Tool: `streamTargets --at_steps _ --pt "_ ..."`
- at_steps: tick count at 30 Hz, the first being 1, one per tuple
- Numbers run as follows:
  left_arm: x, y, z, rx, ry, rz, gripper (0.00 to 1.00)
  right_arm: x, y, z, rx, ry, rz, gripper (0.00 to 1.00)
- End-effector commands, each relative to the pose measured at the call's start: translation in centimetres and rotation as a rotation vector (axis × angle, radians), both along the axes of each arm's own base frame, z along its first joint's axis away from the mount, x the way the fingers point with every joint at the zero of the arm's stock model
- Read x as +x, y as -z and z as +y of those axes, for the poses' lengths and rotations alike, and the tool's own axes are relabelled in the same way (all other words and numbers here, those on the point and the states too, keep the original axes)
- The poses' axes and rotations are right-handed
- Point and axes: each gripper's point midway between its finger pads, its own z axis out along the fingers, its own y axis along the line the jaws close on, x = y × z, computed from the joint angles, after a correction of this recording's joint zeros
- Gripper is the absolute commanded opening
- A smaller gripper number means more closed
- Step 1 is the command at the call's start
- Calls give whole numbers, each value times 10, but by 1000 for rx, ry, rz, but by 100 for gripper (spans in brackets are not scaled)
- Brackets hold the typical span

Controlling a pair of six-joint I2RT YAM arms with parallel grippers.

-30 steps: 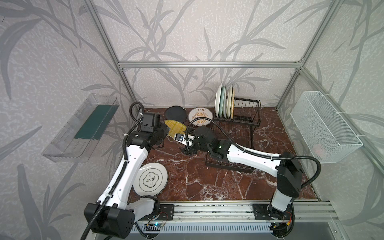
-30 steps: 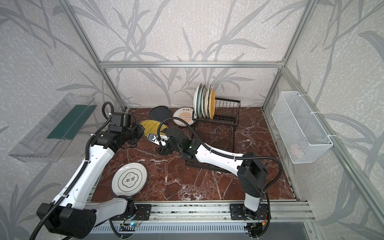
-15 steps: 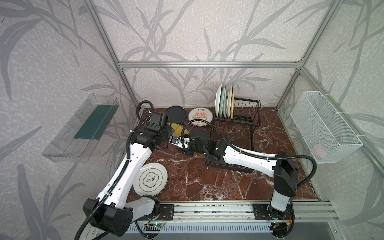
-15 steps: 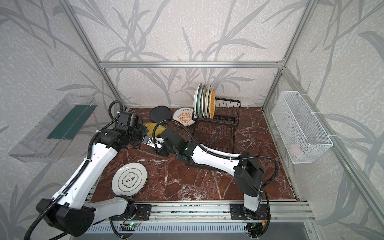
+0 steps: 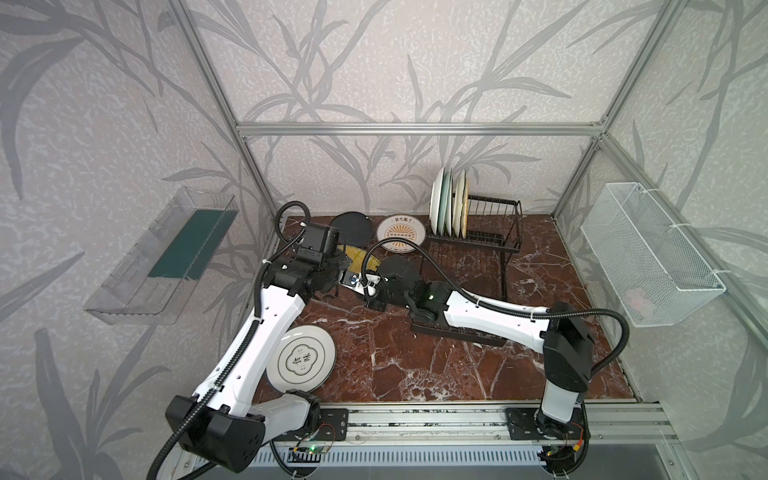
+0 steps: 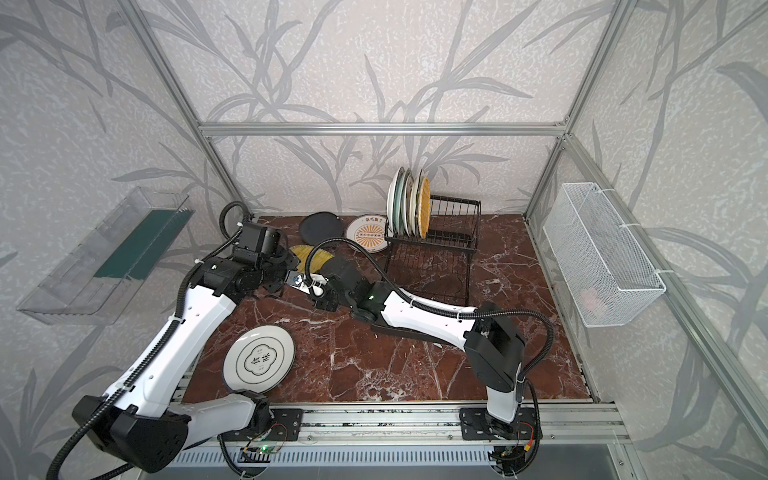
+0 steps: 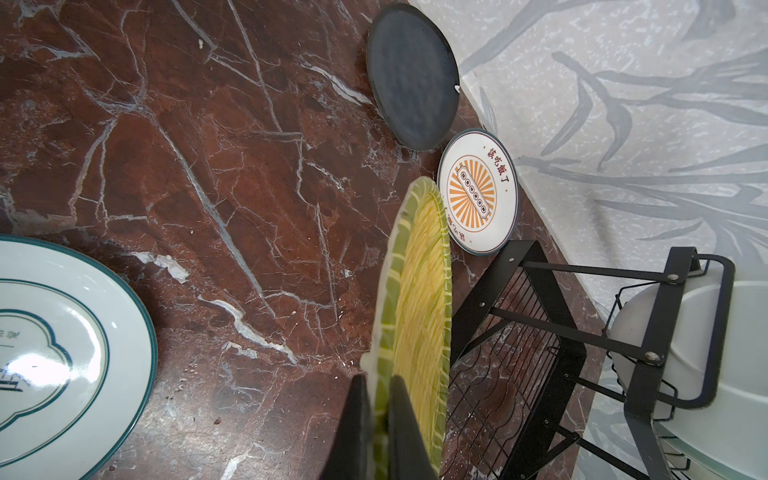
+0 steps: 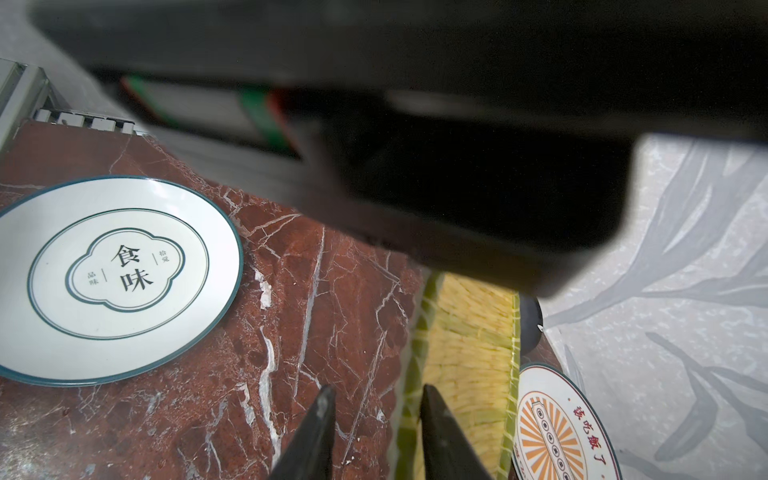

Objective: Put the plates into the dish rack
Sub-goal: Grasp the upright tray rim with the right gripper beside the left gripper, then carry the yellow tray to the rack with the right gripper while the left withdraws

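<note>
Yellow woven plate is off the marble, tilted on edge between both arms, near the dish rack on its left. Left gripper is pinched tight on the rim. Right gripper is narrow, jaws straddling the rim on its own side with a gap showing, so no bite yet. The plate looks rigid, woven and textured, with a green rim. A single rim pinch probably lets it pivot. Best hold is deep past the lip, edge vertical for a slot.

Yellow woven plate — mostly hidden in both top views.
</note>
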Motion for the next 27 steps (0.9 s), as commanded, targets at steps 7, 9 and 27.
streamTargets --at_steps 7,9,27 --pt "-1 -24 0 -19 -16 -68 0 7 -8 3 30 35 -14 9" --pt "-1 -26 0 -18 -11 -75 0 8 -9 2 30 41 -20 2" --pt "-4 -128 24 182 198 -615 99 -4 -114 -53 210 151 -40 0"
